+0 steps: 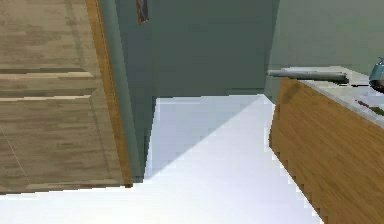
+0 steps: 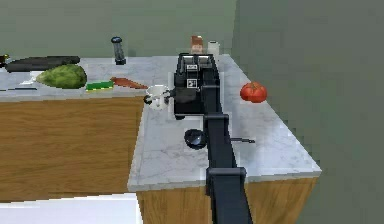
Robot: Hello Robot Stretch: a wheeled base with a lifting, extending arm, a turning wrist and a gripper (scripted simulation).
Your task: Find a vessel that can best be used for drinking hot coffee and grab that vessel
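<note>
The white mug (image 2: 157, 95) stands on the marble desk (image 2: 270, 150), close to the inner corner where the top's two runs meet and near the edge on the arm side view's left. The pincer (image 2: 172, 98) sits just to the mug's right, at the far end of the arm (image 2: 222, 150). Whether it touches the mug or grips anything cannot be told, since the mug rests on the top right at the fingers.

Bare marble lies between the mug and the desk's near edge. A small dark round thing (image 2: 195, 139) lies there, tight against the arm's left side. Right of the arm, a tomato (image 2: 253, 92) lies near the grey-green wall, with a thin utensil (image 2: 245, 140) nearer the front edge.

Left of the mug, an orange strip (image 2: 125, 82) and a lettuce (image 2: 62, 76) lie on the other run, and a dark shaker (image 2: 118, 48) stands farther back. Two small jars (image 2: 204, 45) stand beyond the arm's end.

In the forward view, pale floor (image 1: 200, 150) runs open between a wooden door (image 1: 50, 90) on the left and the desk's wooden side on the right, ending at a wall (image 1: 200, 50)
</note>
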